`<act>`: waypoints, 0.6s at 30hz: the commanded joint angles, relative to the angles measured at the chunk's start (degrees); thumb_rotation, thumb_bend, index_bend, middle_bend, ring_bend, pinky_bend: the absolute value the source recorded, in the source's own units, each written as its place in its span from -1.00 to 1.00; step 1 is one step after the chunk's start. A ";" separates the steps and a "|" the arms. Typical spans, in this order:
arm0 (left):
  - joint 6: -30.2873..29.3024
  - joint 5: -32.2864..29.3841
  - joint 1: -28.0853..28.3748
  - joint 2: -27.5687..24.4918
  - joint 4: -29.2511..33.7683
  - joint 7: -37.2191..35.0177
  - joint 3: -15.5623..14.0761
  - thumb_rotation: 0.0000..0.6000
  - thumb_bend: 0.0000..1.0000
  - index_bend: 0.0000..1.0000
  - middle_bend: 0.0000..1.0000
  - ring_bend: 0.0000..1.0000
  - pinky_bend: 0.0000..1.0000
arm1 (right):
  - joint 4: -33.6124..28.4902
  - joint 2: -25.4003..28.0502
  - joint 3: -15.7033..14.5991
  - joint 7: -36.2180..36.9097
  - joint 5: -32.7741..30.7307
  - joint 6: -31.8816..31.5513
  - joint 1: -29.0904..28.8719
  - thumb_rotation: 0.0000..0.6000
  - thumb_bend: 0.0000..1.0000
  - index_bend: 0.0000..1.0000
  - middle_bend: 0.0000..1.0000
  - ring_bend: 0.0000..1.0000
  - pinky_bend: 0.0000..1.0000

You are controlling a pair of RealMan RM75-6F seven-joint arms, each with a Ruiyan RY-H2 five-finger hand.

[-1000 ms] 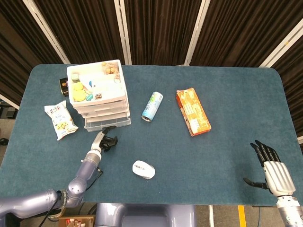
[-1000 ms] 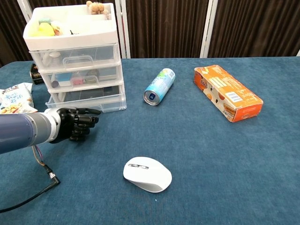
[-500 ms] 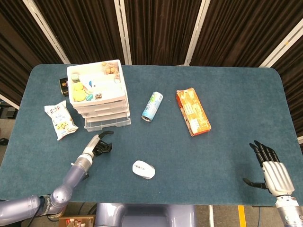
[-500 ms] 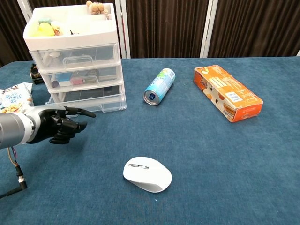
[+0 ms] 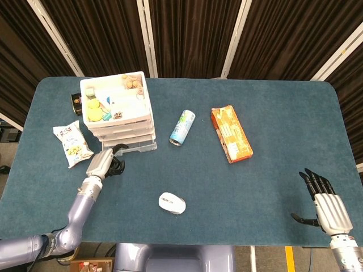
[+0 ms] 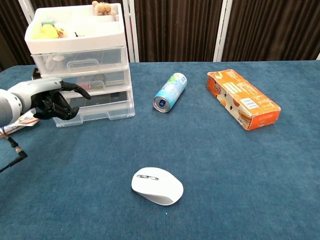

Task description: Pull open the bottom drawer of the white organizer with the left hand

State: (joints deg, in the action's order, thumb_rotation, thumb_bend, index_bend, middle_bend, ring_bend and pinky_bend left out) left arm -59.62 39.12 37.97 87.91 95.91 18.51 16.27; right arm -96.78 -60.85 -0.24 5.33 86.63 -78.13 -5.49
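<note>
— Blue counter (image 5: 272,107), dark curtains behind; white organizer (image 5: 118,107) at far left, bottom drawer (image 6: 95,111) lowest in the stack, front sticking out a little past the ones above

— And the left hand (image 6: 50,100)?

— Right at the drawer's left front corner in the chest view, fingers (image 6: 75,88) curled forward over the clear fronts, nothing gripped. Hard to tell whether any fingertip touches the lip. From above, same hand (image 5: 102,162) just beside the drawer front, forearm running back toward the near counter edge

— Advice for the pull?

— Probably worth hooking fingertips under or behind the front lip nearer the middle, not the corner; a corner pull could skew the drawer or drag the whole light stack. Then a straight draw toward the near edge, slow, wrist level. Snack bag (image 5: 72,145) close on the left, so little room that way

— Anything else nearby?

— Can (image 5: 182,127) lying on its side right of the organizer, orange box (image 5: 231,134) further right, white mouse (image 5: 172,203) nearer the front, all apart from the drawer's path

— Right hand (image 5: 329,207)?

— Far right near the counter edge, fingers spread and upright, holding nothing, well away from the work
</note>
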 commanded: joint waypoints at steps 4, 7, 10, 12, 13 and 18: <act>-5.59 -15.31 8.35 2.14 -1.96 17.50 1.88 1.00 0.15 -0.55 1.00 0.92 0.96 | 0.01 0.05 -0.10 0.14 0.18 0.04 -0.01 1.00 -0.78 -1.00 -1.00 -1.00 -0.87; -5.83 -20.56 10.01 2.82 -2.80 20.03 2.99 1.00 0.15 -0.54 1.00 0.94 0.97 | -0.03 0.11 -0.13 0.37 0.23 0.06 -0.01 1.00 -0.78 -1.00 -1.00 -1.00 -0.87; -5.60 -24.27 11.20 3.43 -3.85 21.69 3.43 1.00 0.15 -0.53 1.00 0.95 0.98 | 0.02 0.10 -0.17 0.48 0.35 0.04 -0.01 1.00 -0.78 -1.00 -1.00 -1.00 -0.87; -5.28 -25.85 11.66 3.69 -4.32 22.39 3.41 1.00 0.15 -0.53 1.00 0.95 0.98 | 0.02 0.11 -0.21 0.54 0.40 0.05 -0.01 1.00 -0.78 -1.00 -1.00 -1.00 -0.87; -5.08 -26.70 11.86 3.86 -4.55 22.58 3.45 1.00 0.15 -0.53 1.00 0.96 0.98 | 0.02 0.11 -0.22 0.55 0.43 0.04 -0.01 1.00 -0.78 -1.00 -1.00 -1.00 -0.87; -4.27 -29.12 12.55 4.27 -4.95 23.28 3.26 1.00 0.15 -0.49 1.00 0.96 0.98 | 0.07 0.08 -0.21 0.58 0.44 -0.02 0.01 1.00 -0.78 -1.00 -1.00 -1.00 -0.87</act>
State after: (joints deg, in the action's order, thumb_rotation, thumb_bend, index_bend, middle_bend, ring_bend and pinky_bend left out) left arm -64.00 10.12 50.40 92.07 91.05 41.68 19.56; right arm -96.70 -60.77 -0.46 5.92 87.08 -78.16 -5.48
